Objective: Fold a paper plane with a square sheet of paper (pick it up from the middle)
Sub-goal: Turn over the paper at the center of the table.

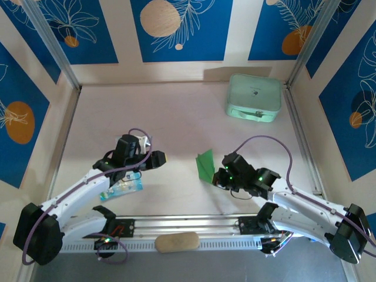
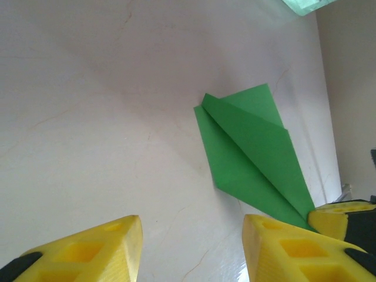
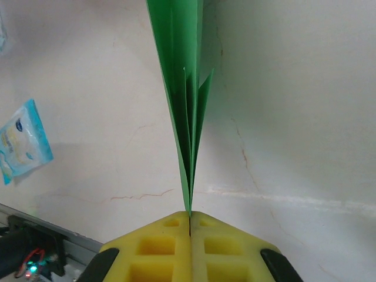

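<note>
The bright green paper plane (image 1: 206, 165) is folded into a pointed dart and stands on edge near the table's middle. My right gripper (image 1: 218, 176) is shut on its narrow end; in the right wrist view the folded layers (image 3: 187, 111) rise straight up from between the closed yellow pads (image 3: 158, 238). In the left wrist view the paper plane (image 2: 252, 153) lies ahead and to the right, its tip pinched by the right gripper's pad (image 2: 341, 214). My left gripper (image 1: 166, 157) is open to the left of the plane, with bare table between its yellow fingers (image 2: 111, 249).
A pale mint-green rounded case (image 1: 254, 97) sits at the back right. A small clear packet with blue print (image 1: 125, 187) lies under the left arm, also seen in the right wrist view (image 3: 22, 141). A tan oblong object (image 1: 176, 242) rests on the front rail.
</note>
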### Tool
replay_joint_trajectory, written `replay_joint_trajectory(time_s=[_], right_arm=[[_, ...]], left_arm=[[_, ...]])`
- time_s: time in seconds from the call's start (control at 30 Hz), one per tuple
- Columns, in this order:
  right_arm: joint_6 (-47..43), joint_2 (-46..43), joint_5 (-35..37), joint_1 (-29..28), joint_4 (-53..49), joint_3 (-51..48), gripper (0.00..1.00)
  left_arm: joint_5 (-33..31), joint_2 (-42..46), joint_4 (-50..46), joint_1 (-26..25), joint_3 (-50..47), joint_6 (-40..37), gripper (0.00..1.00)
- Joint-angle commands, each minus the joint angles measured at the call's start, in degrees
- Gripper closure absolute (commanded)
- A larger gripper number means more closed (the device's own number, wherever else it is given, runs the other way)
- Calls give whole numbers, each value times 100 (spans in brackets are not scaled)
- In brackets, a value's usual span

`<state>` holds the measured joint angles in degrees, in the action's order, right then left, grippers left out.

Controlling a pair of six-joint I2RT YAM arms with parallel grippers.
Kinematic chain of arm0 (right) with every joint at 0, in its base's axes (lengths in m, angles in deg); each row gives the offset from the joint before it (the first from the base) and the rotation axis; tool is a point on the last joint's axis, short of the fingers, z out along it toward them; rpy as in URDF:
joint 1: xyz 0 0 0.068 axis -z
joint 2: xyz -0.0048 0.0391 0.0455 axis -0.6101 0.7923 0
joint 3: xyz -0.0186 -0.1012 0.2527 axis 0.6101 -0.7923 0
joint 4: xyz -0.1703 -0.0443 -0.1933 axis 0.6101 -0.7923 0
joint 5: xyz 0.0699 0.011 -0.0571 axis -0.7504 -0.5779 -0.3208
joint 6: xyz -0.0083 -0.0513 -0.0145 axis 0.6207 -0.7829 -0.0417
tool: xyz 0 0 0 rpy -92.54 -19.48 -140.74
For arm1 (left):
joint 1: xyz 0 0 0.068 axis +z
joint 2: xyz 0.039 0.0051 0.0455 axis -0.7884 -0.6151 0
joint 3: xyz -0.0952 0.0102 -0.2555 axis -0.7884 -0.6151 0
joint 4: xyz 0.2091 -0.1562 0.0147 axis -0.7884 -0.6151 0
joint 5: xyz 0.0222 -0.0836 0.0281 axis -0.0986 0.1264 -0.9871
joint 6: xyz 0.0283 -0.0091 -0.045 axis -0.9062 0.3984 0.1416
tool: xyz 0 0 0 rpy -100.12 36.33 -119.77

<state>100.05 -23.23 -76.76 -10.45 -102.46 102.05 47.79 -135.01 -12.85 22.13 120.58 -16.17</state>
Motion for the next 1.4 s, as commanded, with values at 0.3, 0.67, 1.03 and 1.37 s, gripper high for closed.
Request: replay_joint_trajectory(time_s=[0.3, 0.67, 1.03, 1.37], right_arm=[[-1357, 506, 1509, -95, -1890, 1254, 97], [-1244, 2210, 3891, -679, -3714, 2757, 97], [-1795, 3444, 3860, -1232, -3077, 2845, 95], [-2144, 4527, 2727, -1755, -1977, 3162, 83]], left_arm=[[-733, -15, -712, 63, 259, -452, 53], [-1685, 294, -982, 244, 330, -234, 50], [-2358, 1087, -1799, 441, 164, -346, 45], [-2581, 1582, -1973, 496, -10, -485, 41]])
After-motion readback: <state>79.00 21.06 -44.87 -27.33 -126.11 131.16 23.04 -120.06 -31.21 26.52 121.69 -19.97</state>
